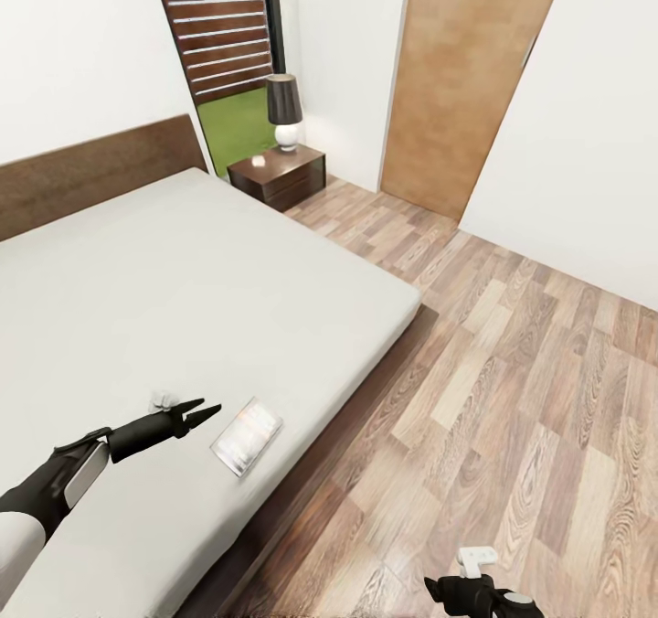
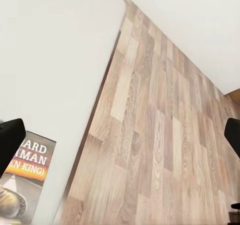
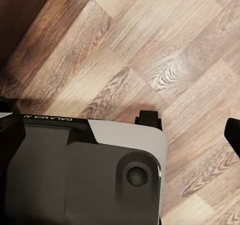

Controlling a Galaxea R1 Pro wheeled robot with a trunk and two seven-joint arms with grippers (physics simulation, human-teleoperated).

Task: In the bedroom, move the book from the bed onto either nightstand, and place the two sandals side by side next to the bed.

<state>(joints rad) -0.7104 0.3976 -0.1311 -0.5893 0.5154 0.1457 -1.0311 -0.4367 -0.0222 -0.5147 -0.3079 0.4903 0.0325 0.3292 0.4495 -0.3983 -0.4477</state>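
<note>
Left claw (image 1: 206,410) spread just beside book (image 1: 247,435) near bed (image 1: 274,298) edge, right claw's state unclear, open floor (image 1: 512,399) alongside.

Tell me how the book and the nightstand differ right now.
The book is thin and lies flat on the bed near its foot; the nightstand is a boxy dark brown piece standing on the floor by the headboard. The book is pale and glossy from above; the nightstand carries a lamp.

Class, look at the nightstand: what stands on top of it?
On the nightstand stands a lamp, plus a small pale object too small to identify. Its inside is hidden.
</note>
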